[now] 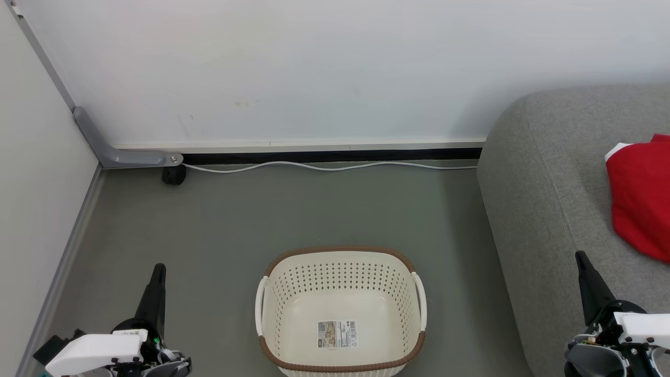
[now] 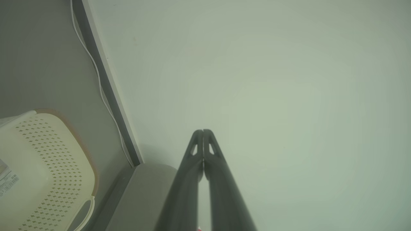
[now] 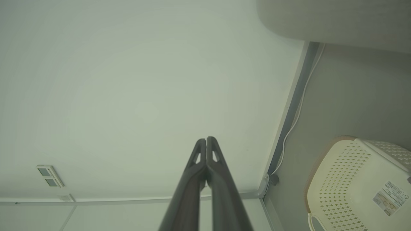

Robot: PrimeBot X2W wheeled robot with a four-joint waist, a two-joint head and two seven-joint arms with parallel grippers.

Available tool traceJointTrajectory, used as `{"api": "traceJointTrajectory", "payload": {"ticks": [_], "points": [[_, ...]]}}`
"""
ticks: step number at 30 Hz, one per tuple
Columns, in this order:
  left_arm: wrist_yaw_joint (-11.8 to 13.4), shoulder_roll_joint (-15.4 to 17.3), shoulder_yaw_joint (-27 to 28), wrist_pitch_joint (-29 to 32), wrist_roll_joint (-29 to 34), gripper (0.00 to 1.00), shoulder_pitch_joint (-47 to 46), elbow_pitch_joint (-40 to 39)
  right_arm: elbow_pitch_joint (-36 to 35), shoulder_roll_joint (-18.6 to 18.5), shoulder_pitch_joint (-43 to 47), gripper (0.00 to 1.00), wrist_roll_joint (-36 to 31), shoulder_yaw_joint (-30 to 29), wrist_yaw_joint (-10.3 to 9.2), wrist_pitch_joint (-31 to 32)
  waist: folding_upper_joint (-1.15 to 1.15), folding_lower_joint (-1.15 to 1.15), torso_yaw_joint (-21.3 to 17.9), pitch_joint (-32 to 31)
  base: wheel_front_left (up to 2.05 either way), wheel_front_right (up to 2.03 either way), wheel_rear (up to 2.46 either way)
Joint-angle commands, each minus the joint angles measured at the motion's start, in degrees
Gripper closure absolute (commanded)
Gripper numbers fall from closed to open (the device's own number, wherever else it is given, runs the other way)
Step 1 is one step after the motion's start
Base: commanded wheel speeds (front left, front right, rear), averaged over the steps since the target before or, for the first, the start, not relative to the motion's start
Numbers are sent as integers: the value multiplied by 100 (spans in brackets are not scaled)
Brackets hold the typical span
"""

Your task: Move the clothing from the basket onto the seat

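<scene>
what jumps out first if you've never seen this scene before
The bright red clothing grabs the eye first, lying on the grey seat at the right edge of the head view. Next comes the cream basket, standing on the floor in the lower middle, its bottom bare but for a label sticker.

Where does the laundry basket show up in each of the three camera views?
Head view: the basket stands at bottom centre, on the floor.
Left wrist view: the basket is in the lower left corner, cut off by the edge.
Right wrist view: the basket is in the lower right corner, cut off by the edge.
Shared landmark: the white cable along the foot of the wall.
</scene>
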Motion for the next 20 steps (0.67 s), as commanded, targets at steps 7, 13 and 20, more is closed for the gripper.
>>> {"api": "traceJointTrajectory", "payload": {"ticks": [7,13,20], "points": [[-7,105,186,18,-20,100,-332,-166,-178,-70,-92,100,65,97,25,45,0,0,0,0,0,0,0],[-7,105,186,18,-20,100,-332,-166,-178,-70,-92,100,65,97,25,45,0,0,0,0,0,0,0],[-7,105,186,18,-20,100,-332,-166,-178,-70,-92,100,65,97,25,45,0,0,0,0,0,0,0]]}}
